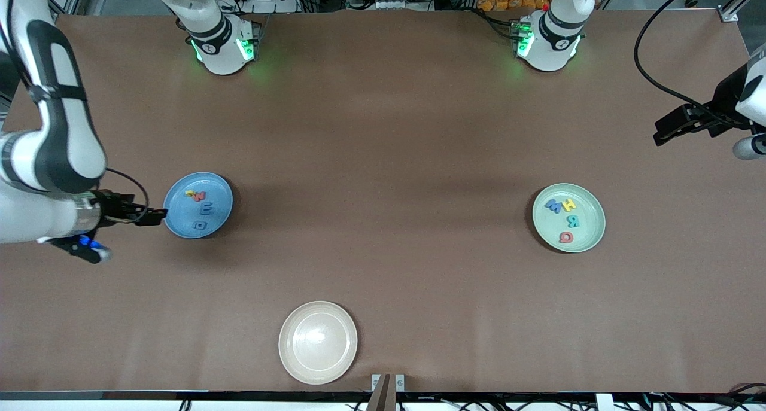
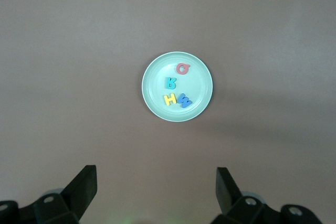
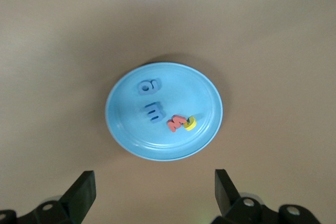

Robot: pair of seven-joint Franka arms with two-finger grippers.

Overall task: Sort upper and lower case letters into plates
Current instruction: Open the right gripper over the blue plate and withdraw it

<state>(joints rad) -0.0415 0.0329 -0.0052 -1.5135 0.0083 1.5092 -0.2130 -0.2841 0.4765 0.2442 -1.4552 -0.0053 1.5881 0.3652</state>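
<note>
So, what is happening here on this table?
Two robot arms are sorting toy letters into plates. Four letters lie in the blue plate, four in the green plate. The right gripper is open beside the blue plate, holding nothing. The left gripper waits open at its table end. The beige plate is empty.

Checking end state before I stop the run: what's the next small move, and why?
Probably just lift the right claw up from the sky blue plate. Its fingers stand open and empty, four letters lie in that plate, four in the mint green plate, and none shows on the table. The left claw waits open toward its end.
</note>
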